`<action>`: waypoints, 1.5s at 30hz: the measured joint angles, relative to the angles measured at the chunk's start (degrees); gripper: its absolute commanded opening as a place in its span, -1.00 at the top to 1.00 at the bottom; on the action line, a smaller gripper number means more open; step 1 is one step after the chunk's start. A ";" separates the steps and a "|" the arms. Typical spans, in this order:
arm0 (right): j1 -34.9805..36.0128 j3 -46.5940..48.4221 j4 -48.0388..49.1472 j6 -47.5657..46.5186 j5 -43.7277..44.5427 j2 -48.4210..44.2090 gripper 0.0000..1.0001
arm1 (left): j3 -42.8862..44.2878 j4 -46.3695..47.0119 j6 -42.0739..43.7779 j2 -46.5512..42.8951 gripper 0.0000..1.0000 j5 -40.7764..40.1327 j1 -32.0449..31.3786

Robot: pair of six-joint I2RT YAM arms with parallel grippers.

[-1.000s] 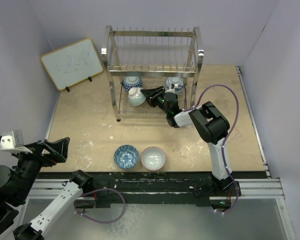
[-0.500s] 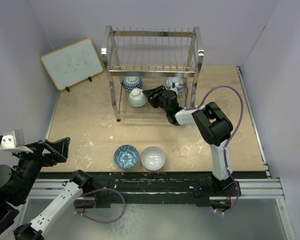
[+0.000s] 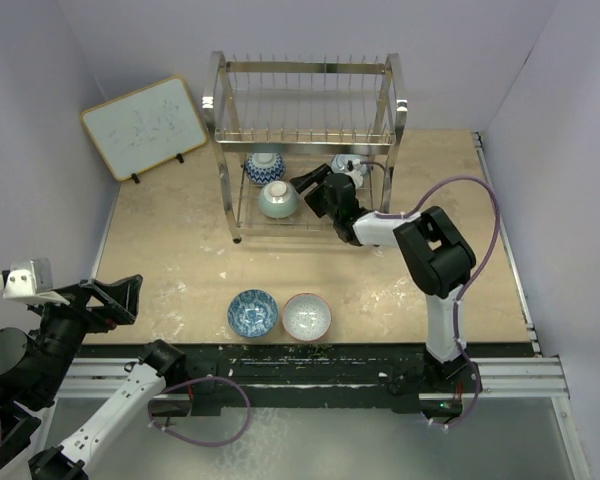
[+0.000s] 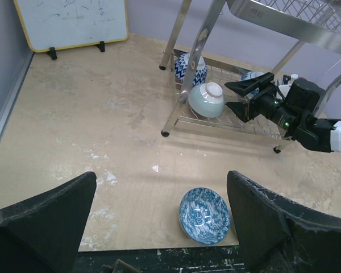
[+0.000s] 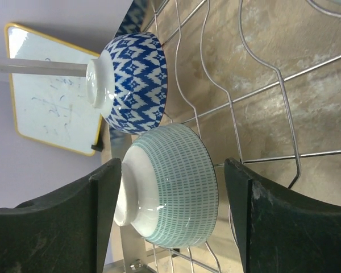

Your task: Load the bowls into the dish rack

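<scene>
Beige worktop (image 3: 180, 260), purple walls; the dish rack (image 3: 390, 110) stands at the back. The right hand (image 3: 302, 193) is in its lower tier, jaws wide apart and holding nothing, with the overturned mint green bowl (image 3: 278, 199) just ahead of its fingertips. The left hand (image 4: 160, 176) hovers wide open and empty, with the blue-patterned bowl (image 4: 204, 215) ahead of it

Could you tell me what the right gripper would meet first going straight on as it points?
Probably the mint green bowl, upside down on the dish rack's lower tier, directly ahead of the right gripper.
</scene>
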 measured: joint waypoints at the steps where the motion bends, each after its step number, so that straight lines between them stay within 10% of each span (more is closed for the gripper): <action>1: 0.00 0.35 -1.14 -0.81 0.57 -0.39 -0.51 | -0.07 0.02 0.00 0.00 -0.98 0.00 0.00; 21: 9.05 0.42 -6.45 -19.98 1.49 -12.33 -0.49 | -1.29 0.00 -0.04 0.00 -0.99 0.15 0.00; 45: 9.79 2.84 1.25 -22.88 -11.61 -2.03 -0.49 | -2.12 -0.39 -0.07 -0.04 -0.98 -0.31 0.00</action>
